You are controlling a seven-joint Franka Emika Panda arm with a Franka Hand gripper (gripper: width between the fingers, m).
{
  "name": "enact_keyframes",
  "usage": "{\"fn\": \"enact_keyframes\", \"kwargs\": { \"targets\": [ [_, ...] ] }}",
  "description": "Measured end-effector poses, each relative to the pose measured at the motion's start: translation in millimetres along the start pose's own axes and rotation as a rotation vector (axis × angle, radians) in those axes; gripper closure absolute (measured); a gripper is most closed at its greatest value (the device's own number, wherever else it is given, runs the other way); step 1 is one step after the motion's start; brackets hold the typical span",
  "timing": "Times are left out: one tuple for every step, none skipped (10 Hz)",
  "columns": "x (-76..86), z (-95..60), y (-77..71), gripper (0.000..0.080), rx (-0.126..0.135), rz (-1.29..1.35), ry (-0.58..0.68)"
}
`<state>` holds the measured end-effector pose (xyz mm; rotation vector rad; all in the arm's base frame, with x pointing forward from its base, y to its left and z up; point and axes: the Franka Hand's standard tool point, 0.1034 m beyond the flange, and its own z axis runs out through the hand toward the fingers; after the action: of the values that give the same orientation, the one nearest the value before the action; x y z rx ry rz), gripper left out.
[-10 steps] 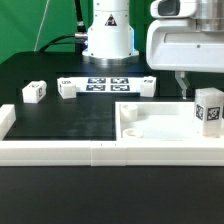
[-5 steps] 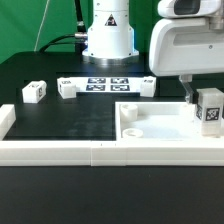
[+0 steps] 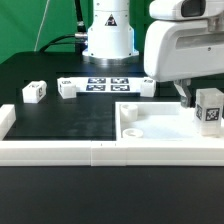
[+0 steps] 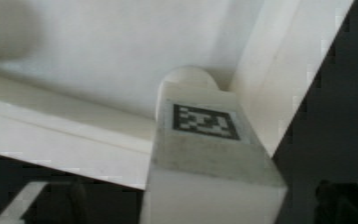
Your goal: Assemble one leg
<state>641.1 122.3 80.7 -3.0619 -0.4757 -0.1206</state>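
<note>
Exterior view: leg [image 3: 209, 108] is ungripped at panel [image 3: 150, 125] corner. Step judged: screwing. Next required: gripping, then turning.

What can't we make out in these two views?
Exterior view: whether the gripper is shut, since its far finger is hidden behind the near one.
Exterior view: the far sides of the leg and the panel, cut off by the exterior view's right edge.
Both views: whether the leg touches the panel. It is too small in the exterior view, and the leg itself covers it in the wrist view.
</note>
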Motion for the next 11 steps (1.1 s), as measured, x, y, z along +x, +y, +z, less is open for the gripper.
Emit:
{"fn": "enact_keyframes", "kwargs": {
  "targets": [
    [-0.2, 0.2, 0.1, 0.0270, 0.000, 0.000, 0.000],
    [-0.3, 0.2, 0.2, 0.0424, 0.000, 0.000, -0.001],
    [-0.3, 0.2, 0.1, 0.0424, 0.000, 0.000, -0.001],
    [-0.3, 0.2, 0.1, 0.0508, 0.000, 0.001, -0.001],
    [-0.3, 0.2, 0.1, 0.0508, 0.001, 0.007, 0.000],
    [-0.3, 0.2, 0.3, 0.0508, 0.001, 0.033, 0.000],
    [-0.3, 0.2, 0.3, 0.0508, 0.001, 0.032, 0.000],
    [-0.7, 0.4, 0.7, 0.0508, 0.002, 0.099, -0.002],
    [-0.9, 0.5, 1.9, 0.0508, 0.005, 0.259, -0.001],
    [-1.2, 0.7, 3.1, 0.0508, 0.008, 0.382, 0.000],
    [-1.5, 0.8, 4.3, 0.0508, 0.010, 0.496, 0.001]
  ]
}}
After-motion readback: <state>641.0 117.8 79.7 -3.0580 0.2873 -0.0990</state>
